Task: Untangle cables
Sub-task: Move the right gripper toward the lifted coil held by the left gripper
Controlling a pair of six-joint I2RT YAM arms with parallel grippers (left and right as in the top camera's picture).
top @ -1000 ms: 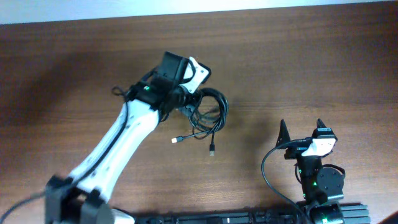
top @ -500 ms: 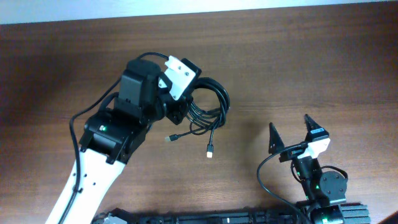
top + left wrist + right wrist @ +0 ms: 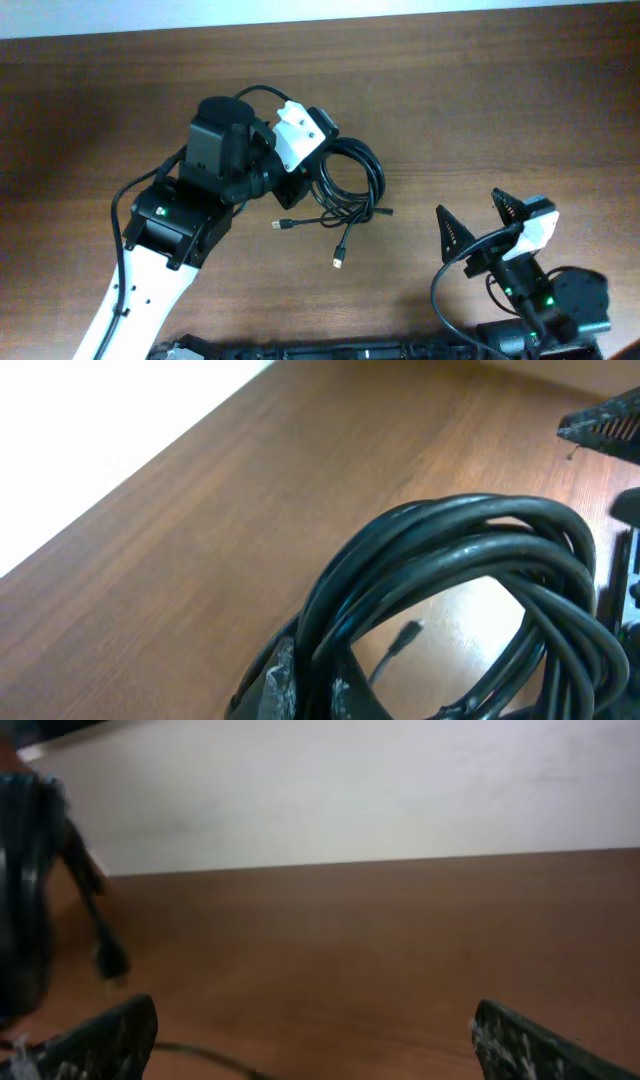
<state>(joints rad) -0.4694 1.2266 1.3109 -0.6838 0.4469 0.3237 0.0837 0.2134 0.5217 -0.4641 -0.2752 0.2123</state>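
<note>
While the left pincer (image 3: 297,188) is clamped on one side of the bundle of thin black flexible cables (image 3: 350,185), the coil juts out from it toward the robot's right, over the brown wood-grain tabletop (image 3: 500,100). The left wrist view shows the looped strands rising out of that grip, so the bundle seems lifted, though I cannot tell whether its tails touch the wood. Two loose tails trail from the coil toward the robot's base. One small plug end (image 3: 283,225) lies just below the left pincer, and the other plug end (image 3: 340,262) reaches farther out. The right pincer (image 3: 482,222) stands wide open and empty, well apart from the coil on its left. The short black end jutting from the coil's right edge is the part nearest to it. The farther tail's long axis runs from the coil down toward the base, so the right arm would probably meet it from the side.
</note>
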